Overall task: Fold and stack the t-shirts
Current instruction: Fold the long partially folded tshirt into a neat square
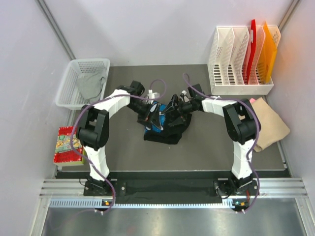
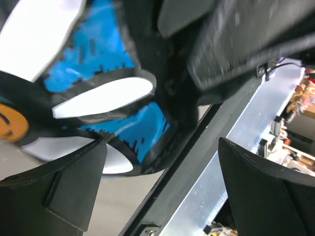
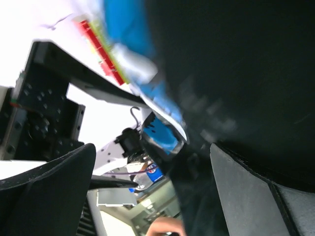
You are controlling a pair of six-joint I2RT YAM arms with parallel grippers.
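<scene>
Dark bench [image 1: 206, 147] lies beneath both claws. Black t-shirt [image 1: 167, 133] sits bunched directly under and between the left claw [image 1: 149, 117] and right claw [image 1: 173, 109], its blue-and-white daisy print [image 2: 106, 93] close before the left claw. Tan t-shirt [image 1: 269, 125] lies well off the right claw's right. Grey t-shirt [image 1: 90, 86] rests in a white basket [image 1: 66, 81], far off the left claw's left. Both claws stand spread wide.

**Nothing legible on the table**

No word, number or brand could be read from where I stood. The red patterned packet [image 1: 66, 145] at the near left carried print too small to make out. The black t-shirt [image 1: 170, 133] in the middle bore only a daisy print [image 2: 106, 96]: white petals on blue, orange centre.
</scene>
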